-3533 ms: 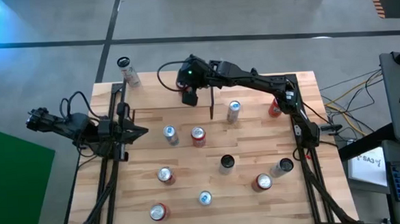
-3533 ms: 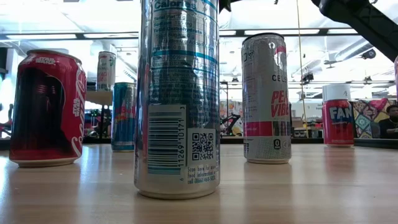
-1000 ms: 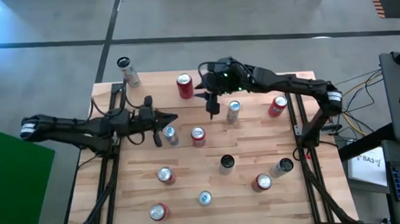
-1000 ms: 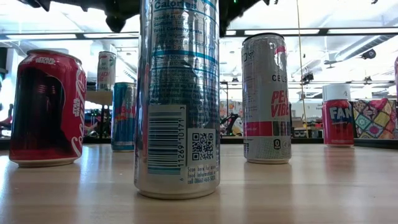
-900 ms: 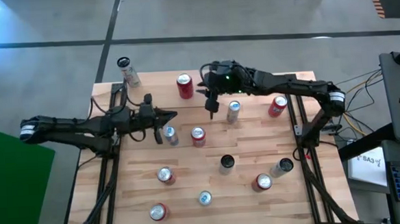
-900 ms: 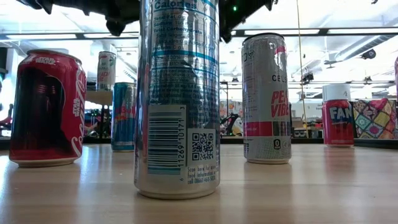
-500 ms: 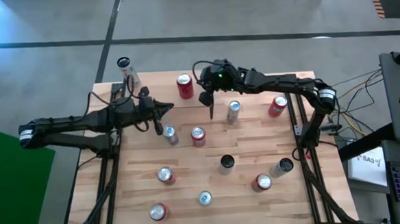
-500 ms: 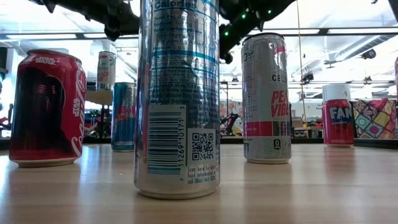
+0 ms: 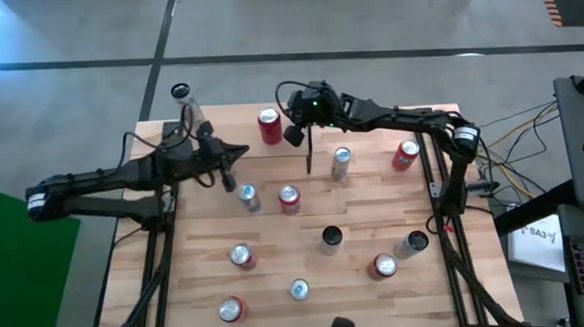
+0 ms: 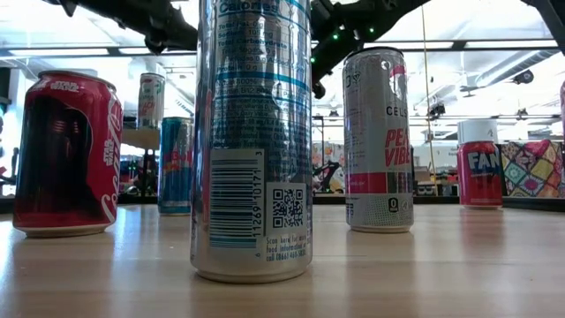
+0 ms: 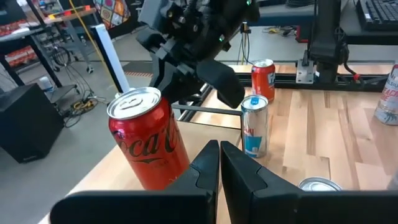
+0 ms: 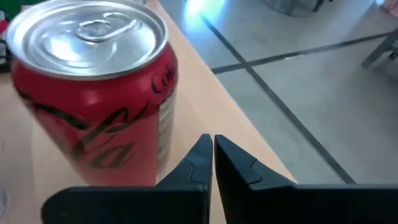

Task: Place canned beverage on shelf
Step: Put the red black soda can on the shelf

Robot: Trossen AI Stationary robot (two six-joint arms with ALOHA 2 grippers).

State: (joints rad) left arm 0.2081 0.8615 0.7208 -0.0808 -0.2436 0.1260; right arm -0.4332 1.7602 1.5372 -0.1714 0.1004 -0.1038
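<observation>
Both end effectors sit above the upper part of the tabletop (image 9: 376, 229), each with fingers together and holding nothing: the left end effector (image 9: 233, 153) left of centre, the right end effector (image 9: 293, 135) just right of a red cola can (image 9: 269, 126). That red cola can stands upright near the tabletop's upper edge, top centre of the high view. In that view the shelf cannot be made out; other cans stand scattered across the lower tabletop.

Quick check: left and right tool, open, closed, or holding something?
Left tool: closed, holding nothing.
Right tool: closed, holding nothing, beside the red can.
</observation>
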